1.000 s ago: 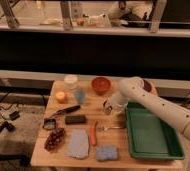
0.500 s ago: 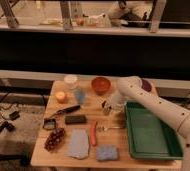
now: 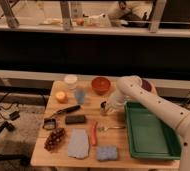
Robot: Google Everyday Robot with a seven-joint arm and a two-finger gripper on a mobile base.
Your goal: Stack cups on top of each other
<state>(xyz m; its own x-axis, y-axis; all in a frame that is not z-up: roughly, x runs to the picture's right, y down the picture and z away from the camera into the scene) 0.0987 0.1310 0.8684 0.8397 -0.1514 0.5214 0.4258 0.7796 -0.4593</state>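
Note:
My gripper's fingers are above the wooden table point(image 3: 118, 145), just left of the green tray. My gripper point(image 3: 108, 105) is over bare table, reaching down from the white arm that comes in from the right. A small light-blue tumbler point(image 3: 80, 95) stands upright at the back left of the table, about a hand's width left of the gripper and apart from it.
A red bowl point(image 3: 101, 85) sits behind the gripper and a purple bowl point(image 3: 147, 85) shows behind the arm. Also here are a green tray point(image 3: 150, 131), white container point(image 3: 71, 80), orange point(image 3: 61, 96), black tool point(image 3: 66, 110), grapes point(image 3: 54, 139), cloth point(image 3: 79, 144), sponge point(image 3: 107, 152) and fork point(image 3: 111, 128).
The gripper and forearm have shifted slightly left and down over the bare table. The light-blue tumbler and other objects have not moved.

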